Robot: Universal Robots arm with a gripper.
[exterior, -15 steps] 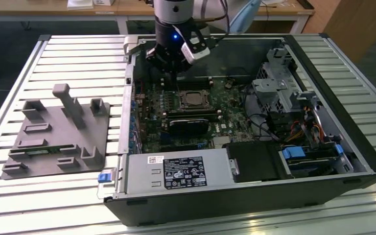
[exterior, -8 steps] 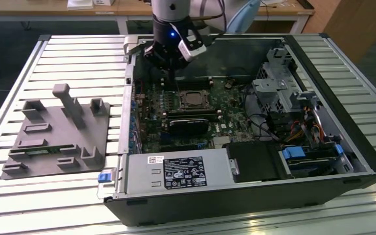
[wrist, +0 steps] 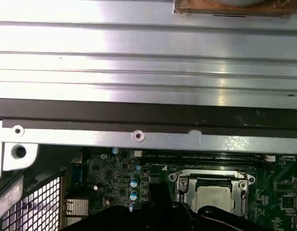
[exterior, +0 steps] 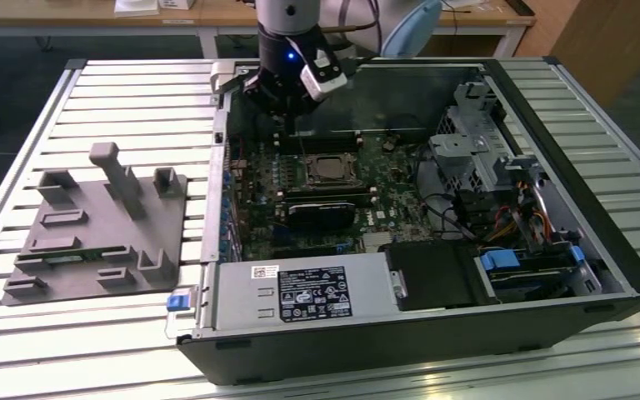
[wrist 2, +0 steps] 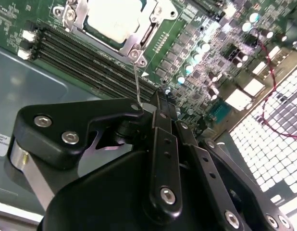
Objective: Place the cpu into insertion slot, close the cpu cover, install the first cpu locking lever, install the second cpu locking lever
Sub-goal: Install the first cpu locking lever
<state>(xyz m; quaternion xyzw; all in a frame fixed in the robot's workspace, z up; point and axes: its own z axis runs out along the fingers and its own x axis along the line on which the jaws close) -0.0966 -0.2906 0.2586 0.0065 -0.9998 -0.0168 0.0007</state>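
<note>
While the cpu is lying under the lowered cpu cover, a locking lever is standing unlatched.
The gripper (jaws drawn narrow) is touching it.

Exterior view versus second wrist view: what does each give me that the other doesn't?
Exterior view: the open computer case on the slatted table, with a grey holder beside it. Second wrist view: a thin wire lever running from a corner of the cpu cover toward the end effector. Both: the cpu under that cover on the green board.

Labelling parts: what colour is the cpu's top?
Silver-grey; the cpu shows best in the second wrist view.
</note>
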